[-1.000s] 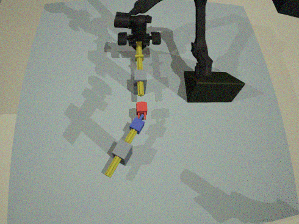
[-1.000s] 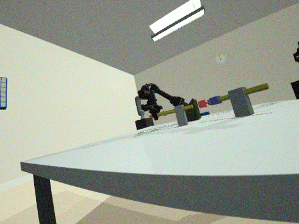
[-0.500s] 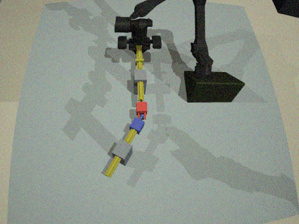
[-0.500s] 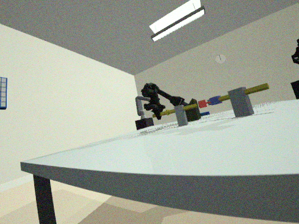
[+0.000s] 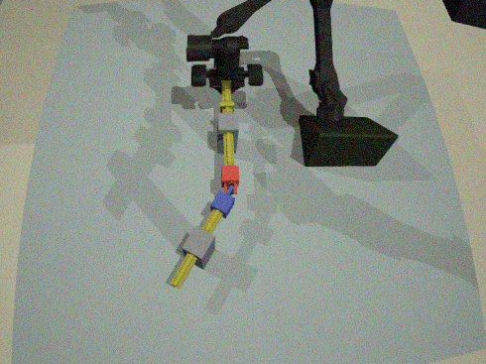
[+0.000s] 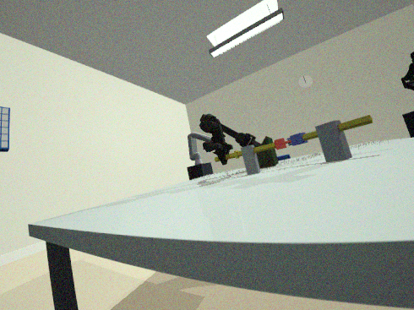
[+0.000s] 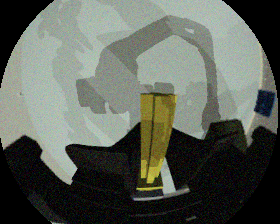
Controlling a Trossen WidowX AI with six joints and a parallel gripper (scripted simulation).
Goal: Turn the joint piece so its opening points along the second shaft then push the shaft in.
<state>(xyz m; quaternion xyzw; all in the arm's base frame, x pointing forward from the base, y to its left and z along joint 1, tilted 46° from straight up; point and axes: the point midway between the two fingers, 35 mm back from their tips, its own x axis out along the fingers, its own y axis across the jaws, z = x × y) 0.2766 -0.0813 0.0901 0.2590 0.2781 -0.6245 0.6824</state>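
The second yellow shaft (image 5: 228,149) (image 6: 264,148) (image 7: 157,120) runs through its grey block (image 5: 228,123) (image 6: 251,160). Its front end meets the red square joint piece (image 5: 230,175) (image 6: 280,144); how deep it sits inside is hidden. Its collar (image 5: 226,104) is a short gap behind the block. The red piece lines up with this shaft and is hinged to the blue piece (image 5: 223,202) (image 6: 297,138). The first yellow shaft (image 5: 183,272) (image 6: 356,122) passes at an angle through the other grey block (image 5: 198,244) (image 6: 334,141). My gripper (image 5: 226,81) (image 6: 222,158) (image 7: 149,125) is shut on the second shaft, behind the collar.
My arm's dark base box (image 5: 347,141) (image 6: 268,154) stands to the right of the shafts in the top view. The pale table (image 5: 347,298) (image 6: 211,220) carries both blocks. In the exterior view, a grey bent arm (image 6: 191,148) stands behind my gripper.
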